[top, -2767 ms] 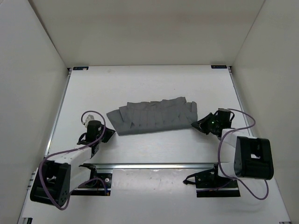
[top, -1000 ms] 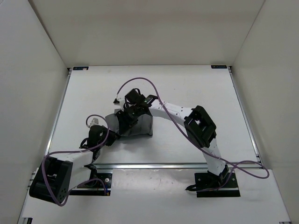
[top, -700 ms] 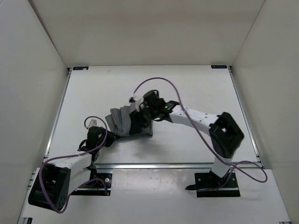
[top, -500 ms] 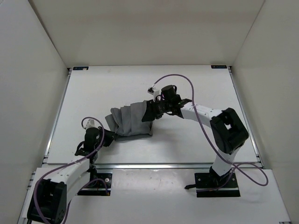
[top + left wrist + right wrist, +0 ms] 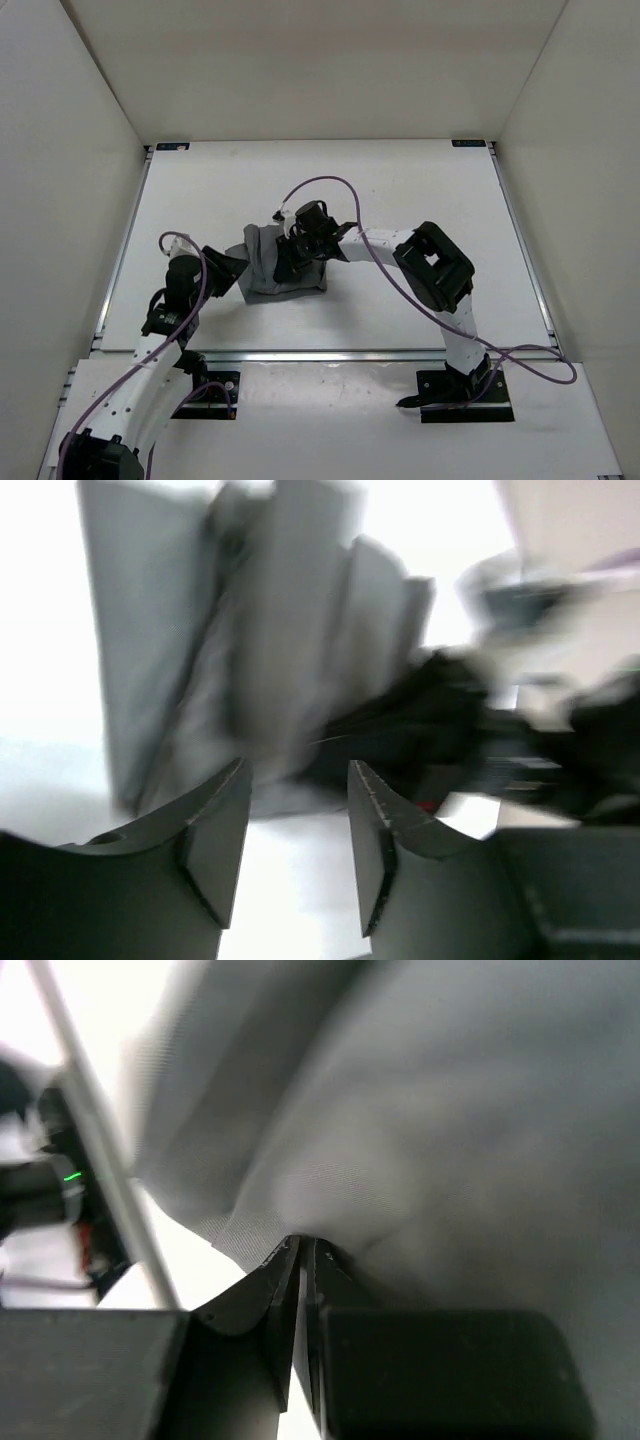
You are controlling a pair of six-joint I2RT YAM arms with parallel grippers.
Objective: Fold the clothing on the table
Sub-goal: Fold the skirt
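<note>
the left gripper (image 5: 298, 772) stands partly open, its 2 dark fingers well apart with nothing between them, only white table (image 5: 400, 190) showing through the gap. just ahead of its tips, close but not touching as far as i can see, lies the clothing (image 5: 262, 282), a grey pleated piece bunched into a narrow doubled-up stack, its pleats running away from that hand. on the far side of the cloth from this hand and a bit to its right there is a blurred black shape on the fabric, which from above is the other arm's end. the right gripper (image 5: 303, 1243) is closed to a thin slit, and the grey fabric draws into a small peak right at its tips, so it looks pinched on a fold of the clothing; the cloth fills nearly everything in front of and above those fingers, with a strip of bare table off to their left. from overhead, the right arm reaches across from its base with its wrist over the stack, a purple cable (image 5: 320, 182) looping above it, while the left hand points at the stack's edge from the opposite side.
</note>
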